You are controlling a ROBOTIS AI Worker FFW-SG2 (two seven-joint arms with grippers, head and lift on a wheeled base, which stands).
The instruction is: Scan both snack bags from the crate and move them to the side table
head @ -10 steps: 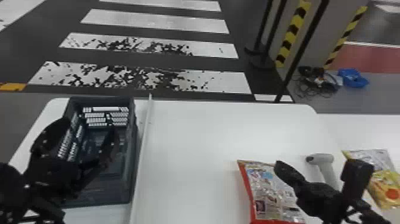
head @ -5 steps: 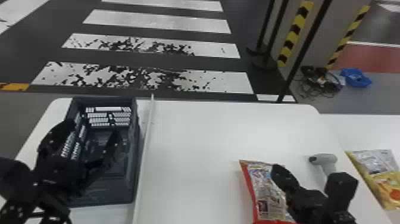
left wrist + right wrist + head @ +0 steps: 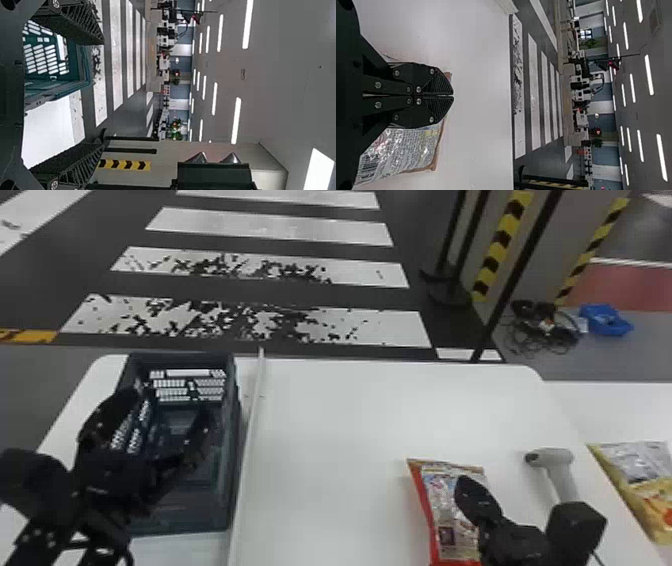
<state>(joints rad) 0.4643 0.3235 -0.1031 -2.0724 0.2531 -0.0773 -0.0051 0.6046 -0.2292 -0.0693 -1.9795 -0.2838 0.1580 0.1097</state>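
Observation:
In the head view, my left gripper (image 3: 162,410) stands open over the dark crate (image 3: 231,470) at the left; in the left wrist view its fingers flank the gap of the left gripper (image 3: 104,95), with the crate (image 3: 85,67) beyond. My right gripper (image 3: 465,485) is over the red-edged snack bag (image 3: 442,500). In the right wrist view the right gripper (image 3: 453,95) is shut, fingertips together, with the snack bag (image 3: 403,152) behind it. A grey scanner (image 3: 560,470) lies right of that bag. The yellow snack bag (image 3: 645,485) rests on the side table (image 3: 620,410).
The white main table (image 3: 325,430) spans the middle. A pale raised strip (image 3: 250,430) runs front to back beside the crate. Black stands (image 3: 450,290) and a blue item (image 3: 605,320) are on the floor behind.
My right arm has shifted left and slightly nearer in the head view, away from the scanner. The left arm stays over the crate with almost no movement.

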